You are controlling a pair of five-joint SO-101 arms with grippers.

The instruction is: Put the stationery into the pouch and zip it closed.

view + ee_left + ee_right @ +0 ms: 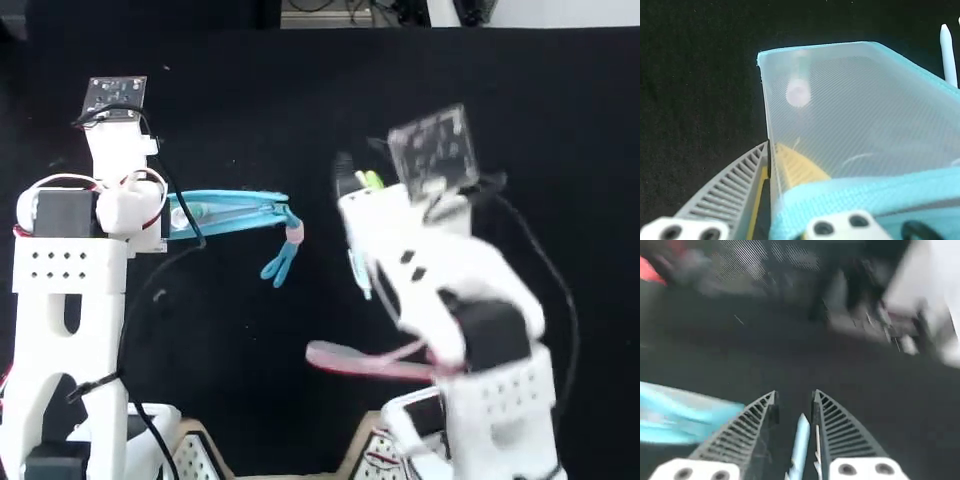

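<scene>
Left gripper (769,160) pinches the pouch (855,115) at one edge and holds it out toward the right arm, likely to steady it for loading. A pale item (797,92) lies inside. Right gripper (795,399) is open over a pen (801,440), tip forward. The pouch is near that pen but off to its side; you'd need to line them up. A pink blur (350,360), just the arm's own wiring, hangs from the right arm.

- Black matte cloth-covered table (250,330), spanning the whole scene.
- Pale strip of floor with dark cables (330,10), beyond the table's far edge.
- Blurred red object (649,271), in the room behind the table.
</scene>
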